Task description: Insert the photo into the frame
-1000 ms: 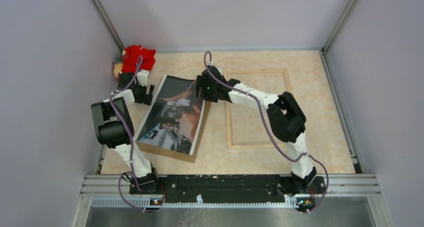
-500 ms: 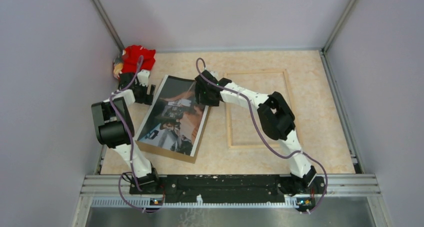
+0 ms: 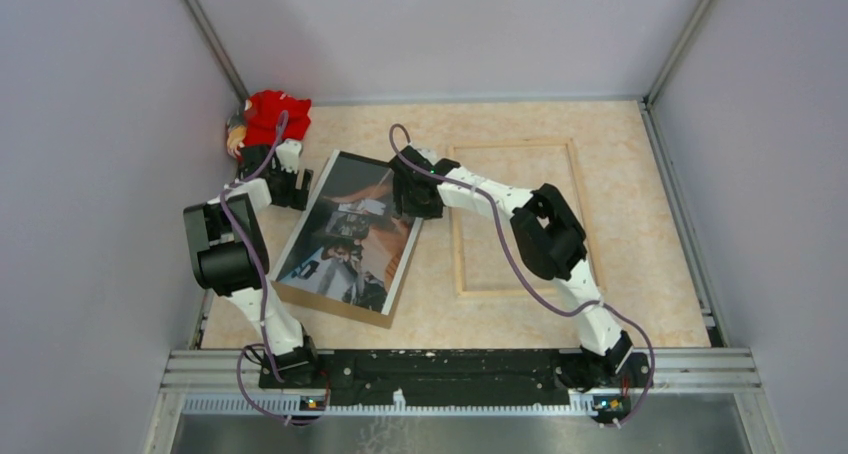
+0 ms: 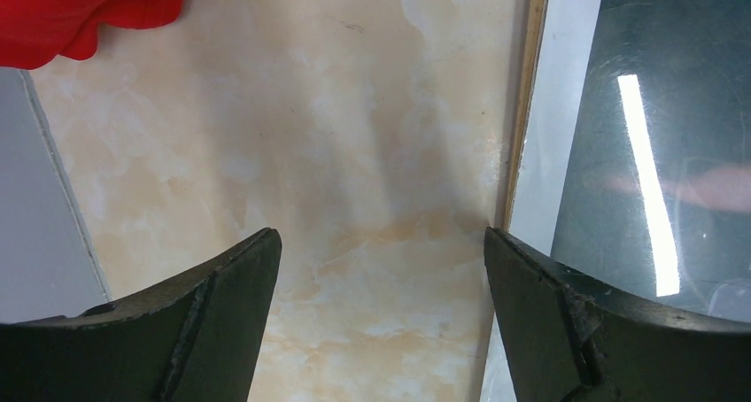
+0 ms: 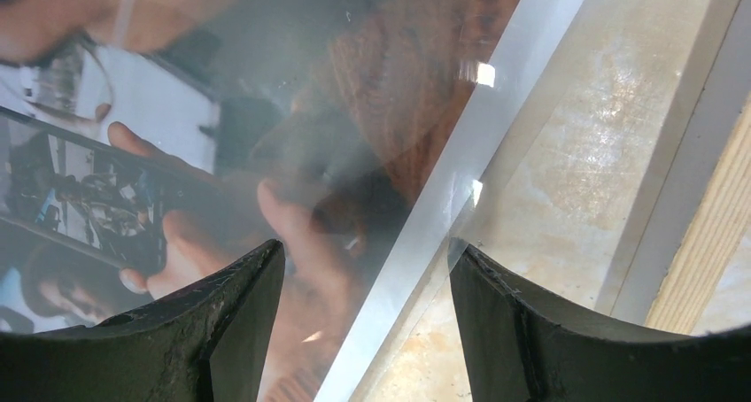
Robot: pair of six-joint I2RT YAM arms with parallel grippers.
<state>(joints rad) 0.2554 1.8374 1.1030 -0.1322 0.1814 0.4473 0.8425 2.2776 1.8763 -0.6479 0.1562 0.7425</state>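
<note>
The photo (image 3: 345,239) lies face up on a brown backing board (image 3: 330,309), left of centre on the table. The frame (image 3: 460,259) lies to its right with its pale wood back up. My right gripper (image 3: 410,196) is open and low over the photo's upper right edge. In the right wrist view its jaws (image 5: 367,251) straddle the photo's white border (image 5: 478,154), one finger over the print (image 5: 221,136) and one over the table. My left gripper (image 3: 290,186) is open and empty at the photo's upper left corner. In the left wrist view (image 4: 381,243) there is bare table between its fingers.
A red-clothed doll (image 3: 270,114) lies in the far left corner, just beyond my left gripper, and shows in the left wrist view (image 4: 80,12). The frame's wood edge (image 5: 708,234) is close to the right of my right gripper. Walls enclose the table on three sides.
My right gripper has moved a little left and down onto the photo's right edge, and its elbow has swung left. The left arm has not moved.
</note>
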